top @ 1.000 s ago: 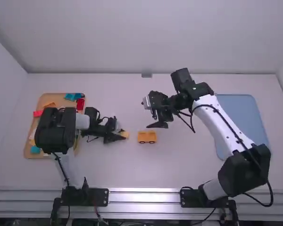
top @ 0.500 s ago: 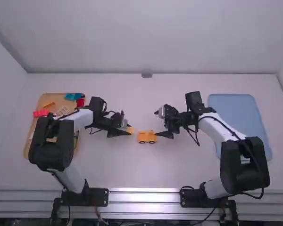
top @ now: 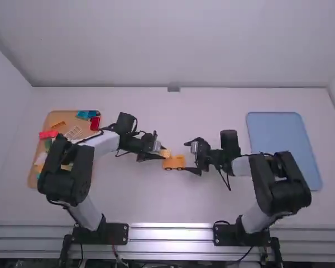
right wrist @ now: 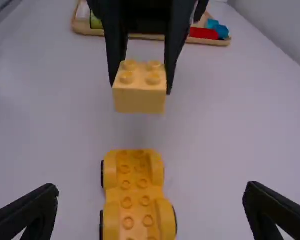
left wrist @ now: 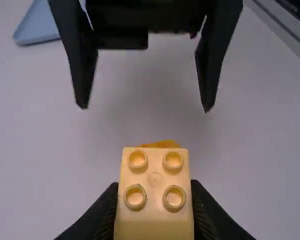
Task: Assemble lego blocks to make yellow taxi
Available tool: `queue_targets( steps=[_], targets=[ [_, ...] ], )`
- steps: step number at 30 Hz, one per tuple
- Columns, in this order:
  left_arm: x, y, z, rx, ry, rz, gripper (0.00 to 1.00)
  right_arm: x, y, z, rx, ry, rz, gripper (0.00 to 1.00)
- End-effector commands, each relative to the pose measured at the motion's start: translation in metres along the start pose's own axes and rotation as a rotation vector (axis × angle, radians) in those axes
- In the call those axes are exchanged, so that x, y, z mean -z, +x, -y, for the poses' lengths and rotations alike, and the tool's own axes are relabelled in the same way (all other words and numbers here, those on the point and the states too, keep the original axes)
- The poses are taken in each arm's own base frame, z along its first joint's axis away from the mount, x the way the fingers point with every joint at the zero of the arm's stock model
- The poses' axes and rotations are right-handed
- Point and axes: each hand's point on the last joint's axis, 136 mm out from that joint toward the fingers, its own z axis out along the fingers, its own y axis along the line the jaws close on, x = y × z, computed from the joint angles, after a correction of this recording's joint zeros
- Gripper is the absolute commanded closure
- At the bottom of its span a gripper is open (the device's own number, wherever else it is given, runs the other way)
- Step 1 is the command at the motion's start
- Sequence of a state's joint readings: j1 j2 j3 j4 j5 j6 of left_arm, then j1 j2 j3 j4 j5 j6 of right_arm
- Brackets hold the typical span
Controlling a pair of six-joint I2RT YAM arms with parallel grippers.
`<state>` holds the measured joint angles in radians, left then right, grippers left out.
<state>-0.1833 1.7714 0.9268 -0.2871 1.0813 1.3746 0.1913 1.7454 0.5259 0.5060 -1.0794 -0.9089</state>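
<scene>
1. The table (top: 134, 195) is white, plain and matte, and fills the lower part of the high view up to the rail.
2. Behind it stands a pale back wall (top: 167, 44), with side walls closing in at left (top: 5, 139) and right; a small grey fitting (top: 173, 88) sits at the foot of the back wall, near its middle.
3. A ribbed metal rail (top: 170, 234) runs along the near edge, where both arms are mounted.
4. The car (right wrist: 135, 200), a yellow-orange wheeled base with studs on top, stands on its wheels near the table's middle, between the grippers.
5. The left gripper (top: 163, 153) is closed on the block (right wrist: 140, 99), a paler yellow one with four studs facing up, held above the table by the car's left end; the right wrist view shows a gap between them.
6. The right gripper (top: 190, 158) has its fingers spread wide, with nothing between them, at the car's right end.
7. At left lies the wooden tray (top: 32, 177), with red (top: 95, 123), blue and other pieces.
8. At right lies the blue tray (top: 282, 137), flat on the table, the right arm partly over its near side.
</scene>
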Motion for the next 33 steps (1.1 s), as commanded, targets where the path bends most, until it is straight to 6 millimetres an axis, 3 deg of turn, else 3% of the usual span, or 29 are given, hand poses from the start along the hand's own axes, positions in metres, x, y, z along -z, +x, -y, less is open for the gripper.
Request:
queue_targets(
  steps=[1, 5, 13, 19, 25, 30, 33],
  targets=[
    [-0.001, -0.013, 0.000, 0.064, 0.004, 0.034, 0.84, -0.007, 0.010, -0.004, -0.108, -0.046, 0.026, 0.01],
    [-0.001, -0.013, 0.000, 0.064, 0.003, 0.033, 0.83, -0.018, 0.024, 0.005, -0.151, -0.076, 0.025, 0.01],
    [-0.005, -0.004, 0.001, 0.096, -0.027, 0.043, 0.81, -0.033, 0.043, -0.003, -0.095, -0.124, 0.019, 0.01],
    [-0.010, 0.003, -0.003, 0.154, -0.094, 0.074, 0.79, -0.046, 0.069, -0.009, -0.037, -0.123, -0.068, 0.01],
    [-0.014, 0.006, 0.004, 0.142, -0.098, 0.078, 0.90, -0.059, 0.069, -0.004, -0.027, -0.145, -0.060, 0.00],
    [-0.027, 0.014, 0.003, 0.165, -0.109, 0.016, 0.89, -0.060, 0.068, -0.002, -0.015, -0.148, -0.051, 0.07],
    [-0.032, 0.018, 0.001, 0.173, -0.119, -0.006, 0.91, -0.060, 0.066, -0.004, 0.009, -0.162, -0.036, 0.22]
  ],
)
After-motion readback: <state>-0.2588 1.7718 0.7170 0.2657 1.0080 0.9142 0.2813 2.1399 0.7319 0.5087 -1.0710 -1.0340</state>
